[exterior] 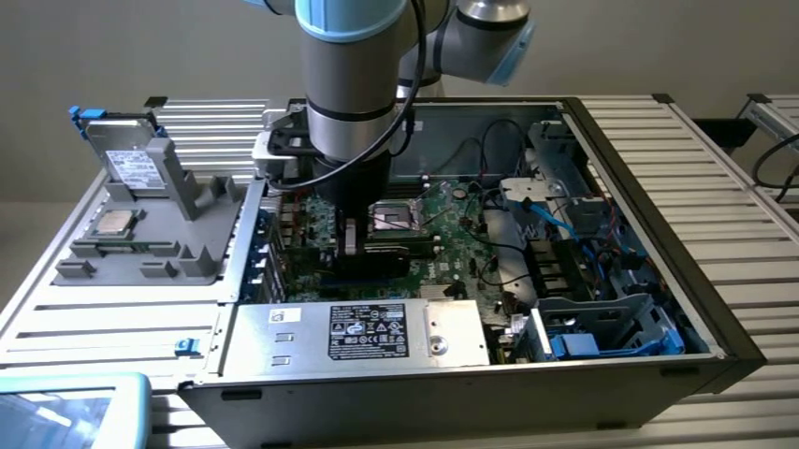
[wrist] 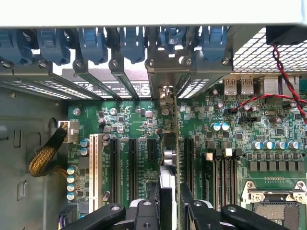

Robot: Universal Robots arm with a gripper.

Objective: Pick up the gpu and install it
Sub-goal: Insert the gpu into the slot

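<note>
The gpu stands on edge over the green motherboard, between two black expansion slots. Its silver bracket sits at the case's rear slot openings, under the blue latches. My gripper is shut on the card's top edge, with one black finger on each side. In the exterior view the gripper reaches straight down into the open computer case, and the dark gpu hangs below it at the motherboard.
A silver power supply fills the case's near side, and drive bays with blue cables line its exterior-view right. The processor socket lies beside the gripper. A grey parts fixture holding a processor chip stands at the exterior view's left. A braided cable lies at the board's edge and a red-black wire crosses a corner of the board.
</note>
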